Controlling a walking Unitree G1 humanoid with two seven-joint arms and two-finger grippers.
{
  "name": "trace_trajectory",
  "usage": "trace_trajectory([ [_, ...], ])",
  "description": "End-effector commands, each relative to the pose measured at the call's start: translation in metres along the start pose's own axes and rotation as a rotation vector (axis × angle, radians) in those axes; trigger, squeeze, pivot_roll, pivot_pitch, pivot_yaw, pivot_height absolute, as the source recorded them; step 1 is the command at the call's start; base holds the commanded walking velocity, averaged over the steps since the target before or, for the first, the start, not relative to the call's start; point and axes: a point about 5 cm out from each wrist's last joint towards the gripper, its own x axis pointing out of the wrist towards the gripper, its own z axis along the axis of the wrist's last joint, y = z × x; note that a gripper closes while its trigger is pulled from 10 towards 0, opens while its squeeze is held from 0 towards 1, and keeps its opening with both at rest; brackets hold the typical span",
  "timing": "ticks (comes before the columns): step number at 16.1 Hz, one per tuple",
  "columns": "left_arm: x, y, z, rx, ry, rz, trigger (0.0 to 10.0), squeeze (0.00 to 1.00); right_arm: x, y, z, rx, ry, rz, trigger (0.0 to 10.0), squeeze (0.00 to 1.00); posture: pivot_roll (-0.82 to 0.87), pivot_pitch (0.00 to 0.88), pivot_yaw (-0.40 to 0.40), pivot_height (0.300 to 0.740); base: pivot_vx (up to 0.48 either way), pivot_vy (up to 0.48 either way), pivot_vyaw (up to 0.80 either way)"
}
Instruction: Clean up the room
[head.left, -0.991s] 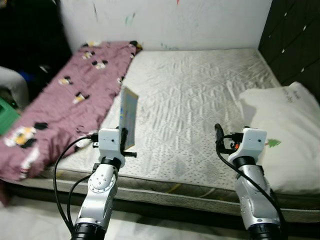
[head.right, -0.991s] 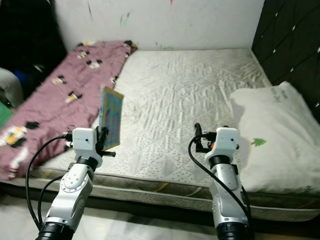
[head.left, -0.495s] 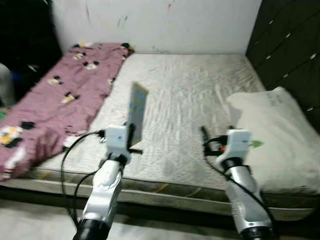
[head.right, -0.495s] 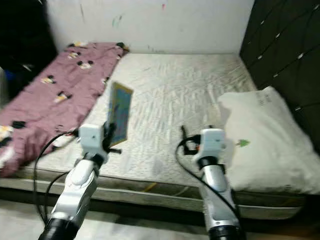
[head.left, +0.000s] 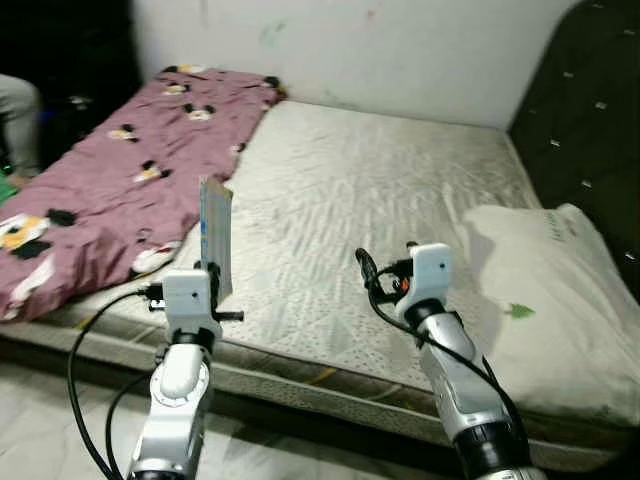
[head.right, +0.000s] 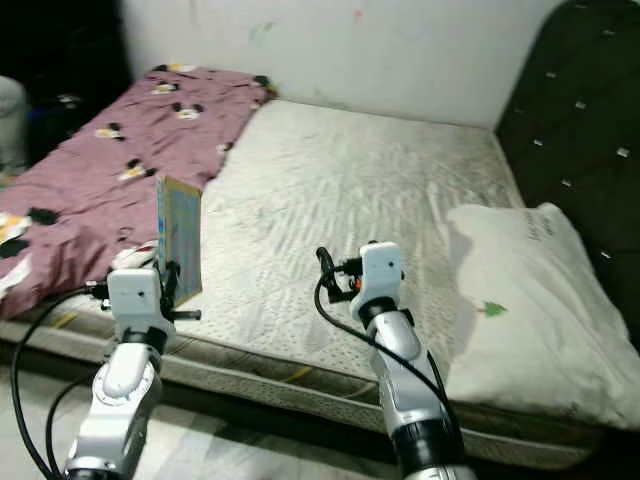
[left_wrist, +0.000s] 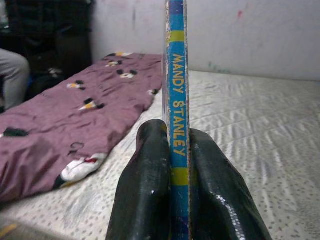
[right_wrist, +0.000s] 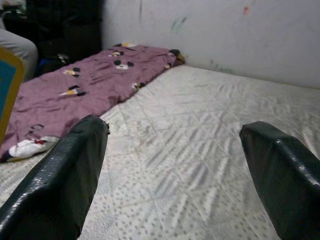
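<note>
The left gripper (left_wrist: 177, 195) is clamped on a thin blue book (head.left: 214, 234), its two black fingers (left_wrist: 145, 190) pressed flat against either cover near the bottom of the spine, where the wrist view reads "MANDY STANLEY". The book stands upright on its long axis, edge-on to the robot, above the near edge of the mattress (head.left: 370, 190) and just beside the purple blanket (head.left: 120, 190) that covers the mattress's left side. Since the book is already in the left arm's grasp, what matters next is probably where it should be put down. The right gripper (right_wrist: 175, 165) holds nothing, fingers spread wide apart, hovering over the near middle of the mattress, with the white pillow (head.left: 560, 290) well off to its right.
</note>
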Motion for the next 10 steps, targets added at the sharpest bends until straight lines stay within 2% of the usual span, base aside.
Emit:
trace_trajectory([
  [1,0.003,-0.002,0.013,0.011,-0.059,-0.010,10.0,0.00,0.001,-0.006,0.000,0.006,-0.006,-0.021,10.0,0.00,0.12,0.000,-0.023,0.740,0.000,0.000,0.00],
  [2,0.004,-0.001,0.011,0.010,-0.055,-0.023,10.0,0.00,0.004,-0.006,0.000,0.019,-0.016,-0.054,10.0,0.00,0.09,0.000,0.013,0.740,0.000,0.000,0.00],
  [6,0.011,-0.013,0.014,0.015,-0.065,-0.100,10.0,0.00,0.000,-0.008,0.003,0.020,-0.047,-0.088,10.0,0.00,0.02,0.000,0.016,0.740,0.000,0.000,-0.80],
  [8,0.012,-0.018,0.012,0.004,-0.057,-0.097,10.0,0.00,-0.005,-0.017,0.002,-0.003,-0.045,-0.091,10.0,0.00,0.00,0.000,0.022,0.740,0.000,0.000,-0.72],
  [10,0.009,-0.017,0.009,-0.004,-0.048,-0.092,10.0,0.00,-0.011,-0.027,-0.001,-0.021,-0.039,-0.120,10.0,0.00,-0.01,0.000,0.034,0.740,0.000,0.000,0.00],
])
